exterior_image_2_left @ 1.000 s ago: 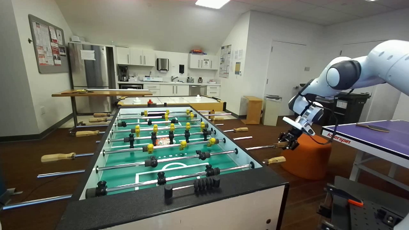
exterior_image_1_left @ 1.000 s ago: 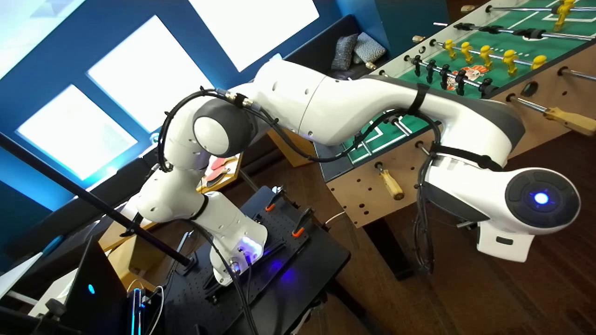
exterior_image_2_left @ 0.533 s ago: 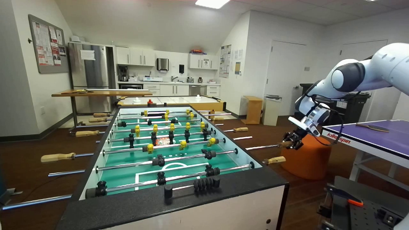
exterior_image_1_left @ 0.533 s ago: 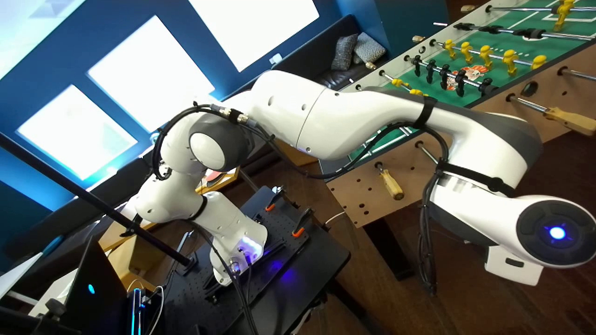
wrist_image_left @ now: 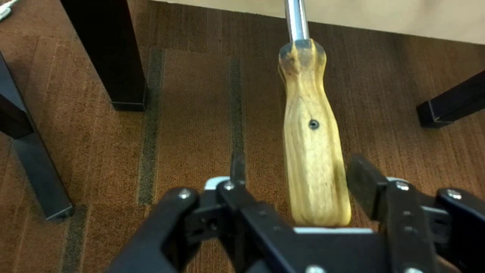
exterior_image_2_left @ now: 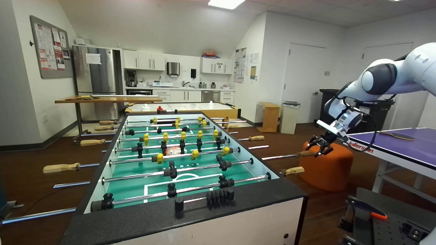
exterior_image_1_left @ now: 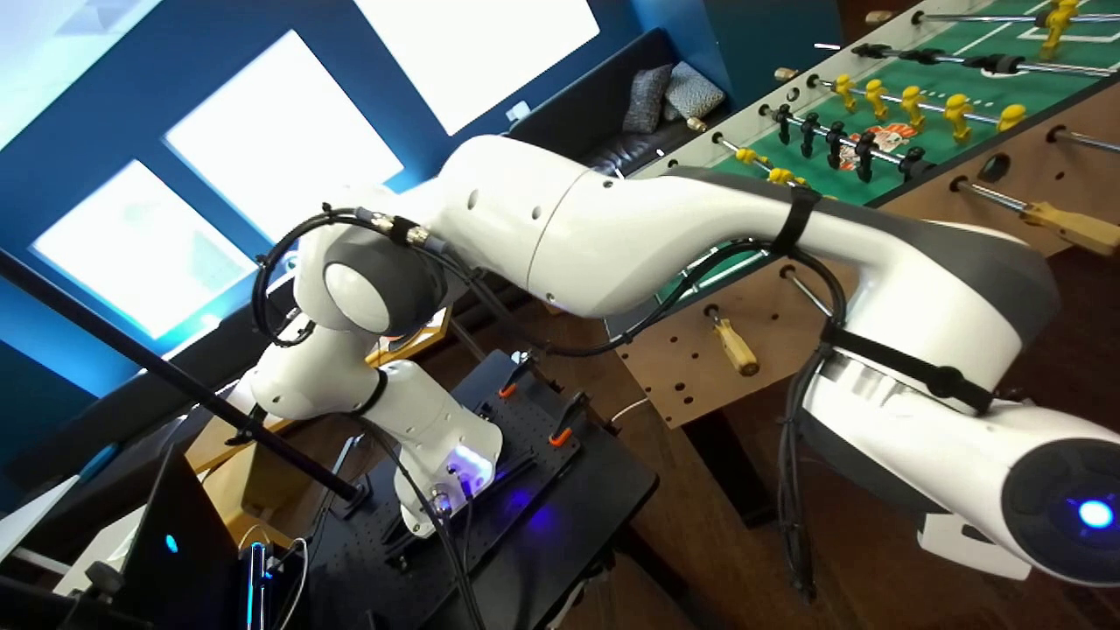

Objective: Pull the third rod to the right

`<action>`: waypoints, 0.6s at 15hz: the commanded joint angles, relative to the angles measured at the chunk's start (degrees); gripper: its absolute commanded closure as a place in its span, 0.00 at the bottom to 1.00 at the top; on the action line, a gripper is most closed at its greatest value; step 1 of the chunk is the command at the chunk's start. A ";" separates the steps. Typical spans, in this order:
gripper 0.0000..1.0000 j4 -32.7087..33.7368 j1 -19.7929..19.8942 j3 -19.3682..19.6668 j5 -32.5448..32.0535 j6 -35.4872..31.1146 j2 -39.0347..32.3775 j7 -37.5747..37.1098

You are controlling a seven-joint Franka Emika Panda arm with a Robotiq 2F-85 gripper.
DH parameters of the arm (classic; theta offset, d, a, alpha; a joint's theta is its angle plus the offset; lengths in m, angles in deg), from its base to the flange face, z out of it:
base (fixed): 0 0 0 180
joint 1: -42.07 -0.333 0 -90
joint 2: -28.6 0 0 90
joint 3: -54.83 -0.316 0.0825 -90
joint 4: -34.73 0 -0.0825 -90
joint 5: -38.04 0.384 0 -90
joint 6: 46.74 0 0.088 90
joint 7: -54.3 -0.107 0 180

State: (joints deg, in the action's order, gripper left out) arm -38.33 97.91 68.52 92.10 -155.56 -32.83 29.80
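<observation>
In an exterior view, my gripper [exterior_image_2_left: 312, 151] stands open around the wooden handle [exterior_image_2_left: 303, 154] of the second rod [exterior_image_2_left: 279, 157] from the table's near end. I cannot tell from which end the third rod is counted. In the wrist view, the handle [wrist_image_left: 316, 163] lies between the spread fingers of the gripper [wrist_image_left: 298, 165], closer to the right finger [wrist_image_left: 363, 182]; a gap shows on the left. Two black players [exterior_image_2_left: 173, 169] on this rod point upward. An exterior view shows the arm's wrist [exterior_image_1_left: 971, 542], with the gripper and the handle hidden.
Another wooden handle [exterior_image_2_left: 293, 170] sticks out nearer the table's front corner, and one [exterior_image_2_left: 256, 138] farther along. Behind the gripper is an orange stool [exterior_image_2_left: 332, 170]. A purple ping-pong table [exterior_image_2_left: 405, 143] stands to the right. Dark table legs [wrist_image_left: 110, 53] show in the wrist view.
The rod and its black players have slid to the right and turned upward. My gripper, earlier shut on the handle, has opened, and the arm has moved right, away from the table.
</observation>
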 commanded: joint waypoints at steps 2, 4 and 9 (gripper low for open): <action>0.00 -7.79 2.64 0.49 -4.23 10.37 10.07 6.05; 0.00 -9.58 2.92 0.99 -6.11 13.43 12.99 7.98; 0.00 -13.89 1.28 1.32 -7.99 13.81 17.75 9.52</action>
State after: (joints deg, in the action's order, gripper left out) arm -47.00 100.69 69.59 85.41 -141.68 -19.35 37.83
